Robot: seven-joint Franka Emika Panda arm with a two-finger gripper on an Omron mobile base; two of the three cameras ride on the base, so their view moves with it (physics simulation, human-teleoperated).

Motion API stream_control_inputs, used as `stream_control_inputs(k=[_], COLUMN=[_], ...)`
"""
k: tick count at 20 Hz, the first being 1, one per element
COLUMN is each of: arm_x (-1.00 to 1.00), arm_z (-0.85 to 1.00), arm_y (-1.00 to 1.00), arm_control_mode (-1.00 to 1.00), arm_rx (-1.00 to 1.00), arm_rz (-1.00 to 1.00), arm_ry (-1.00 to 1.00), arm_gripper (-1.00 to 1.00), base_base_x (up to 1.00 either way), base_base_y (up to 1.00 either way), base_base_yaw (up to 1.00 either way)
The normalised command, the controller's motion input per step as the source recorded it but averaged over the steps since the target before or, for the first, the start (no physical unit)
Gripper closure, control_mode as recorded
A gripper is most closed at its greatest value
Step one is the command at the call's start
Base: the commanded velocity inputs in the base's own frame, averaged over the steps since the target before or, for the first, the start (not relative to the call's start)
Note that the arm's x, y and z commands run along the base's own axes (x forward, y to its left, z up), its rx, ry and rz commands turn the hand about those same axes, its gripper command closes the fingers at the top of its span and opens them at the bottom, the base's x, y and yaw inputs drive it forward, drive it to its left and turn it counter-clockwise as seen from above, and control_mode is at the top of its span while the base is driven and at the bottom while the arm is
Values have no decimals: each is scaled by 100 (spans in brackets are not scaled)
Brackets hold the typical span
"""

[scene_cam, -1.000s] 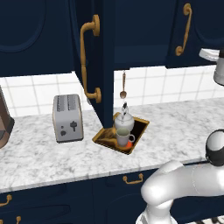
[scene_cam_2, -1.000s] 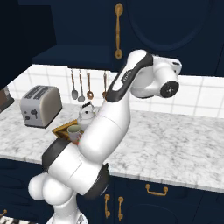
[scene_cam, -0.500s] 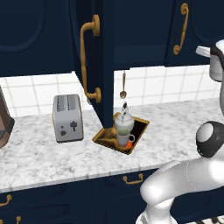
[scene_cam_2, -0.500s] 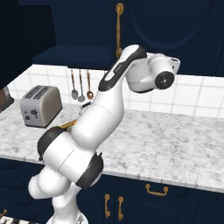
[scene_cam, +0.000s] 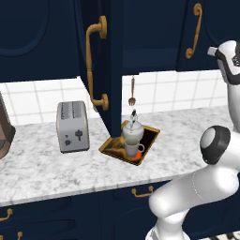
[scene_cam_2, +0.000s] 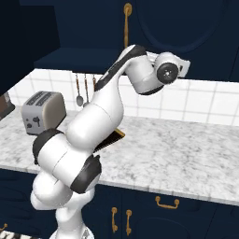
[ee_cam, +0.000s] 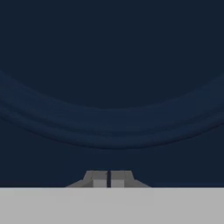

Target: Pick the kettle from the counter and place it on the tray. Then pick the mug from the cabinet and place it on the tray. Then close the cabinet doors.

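The gripper (ee_cam: 109,178) is clenched on nothing, its tips pressed together facing a navy door panel (ee_cam: 112,87) — probably the right-hand door, though the close view is hard to place. The open door (scene_cam: 101,70) swings out left of the hand, its long axis upright. One kettle (scene_cam: 132,130) and one mug (scene_cam: 132,148) sit on one tray (scene_cam: 152,133) on the counter (scene_cam: 187,131); one toaster (scene_cam: 72,126) stands nearby.

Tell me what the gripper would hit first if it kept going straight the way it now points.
Most likely a cabinet door: in the hand view the shut gripper faces a dark navy panel with a curved moulding, with nothing in between. How far off the panel is can't be judged, though it looks close.
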Motion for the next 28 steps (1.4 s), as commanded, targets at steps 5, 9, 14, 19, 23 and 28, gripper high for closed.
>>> stream_control_inputs(k=[5, 9, 14, 19, 23, 28], arm_x=[22, 14, 9, -39, -56, -64], arm_z=[0, 0, 0, 0, 2, 0], arm_y=[0, 0, 0, 9, 35, 67], arm_control_mode=[-100, -100, -100, -100, -100, -100], arm_rx=[0, 0, 0, 0, -3, -12], arm_rz=[-2, 0, 0, 0, 0, 0], arm_ry=[17, 16, 14, -5, 0, 0], arm_gripper=[100, 100, 100, 100, 100, 100], base_base_x=[0, 0, 0, 0, 0, 0], base_base_y=[0, 0, 0, 0, 0, 0], base_base_yaw=[0, 0, 0, 0, 0, 0])
